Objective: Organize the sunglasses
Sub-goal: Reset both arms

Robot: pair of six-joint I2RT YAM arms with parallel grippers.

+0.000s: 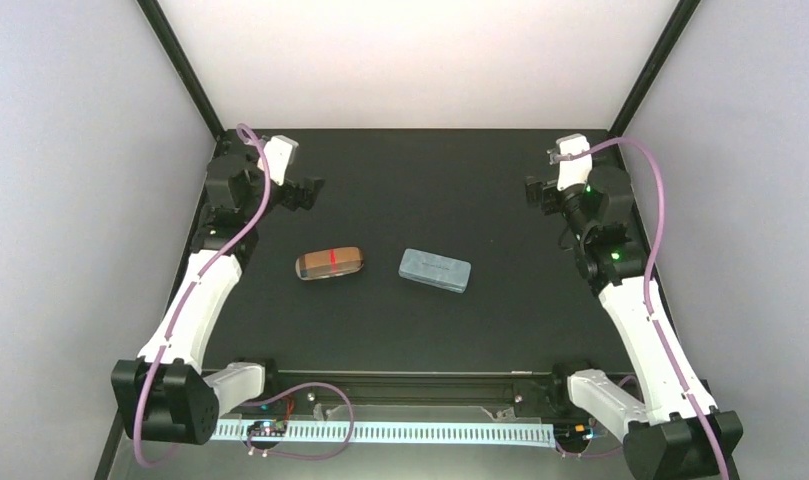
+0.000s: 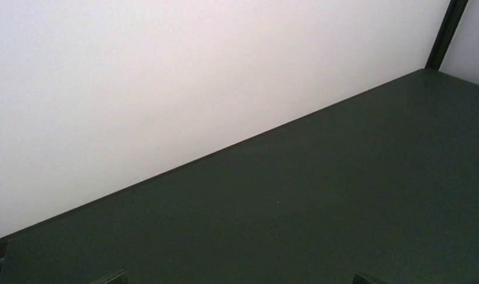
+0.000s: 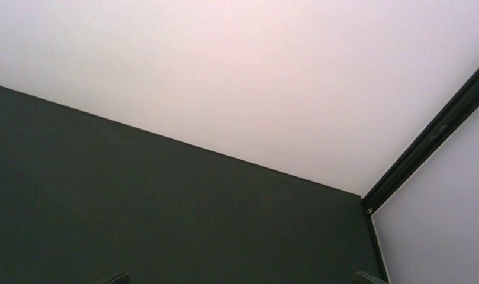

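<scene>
Sunglasses: can't tell where they are, honestly. From the top: black table (image 1: 400,330), white back wall (image 1: 410,60), tan case (image 1: 330,263) left of a blue-grey case (image 1: 435,270). The left gripper (image 1: 308,190) and right gripper (image 1: 533,192) sit out at the far corners. Both wrist views: jaws spread wide, dark tabletop meeting the white wall.

Overhead view onto table (image 1: 430,330), wrist views low across it toward back wall (image 2: 166,71)

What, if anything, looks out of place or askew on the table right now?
Nothing stands out. The tan case and the blue-grey case lie closed and apart near mid-table. A red band crosses the tan case; I cannot tell what it is. The left gripper and right gripper are open and empty.
</scene>
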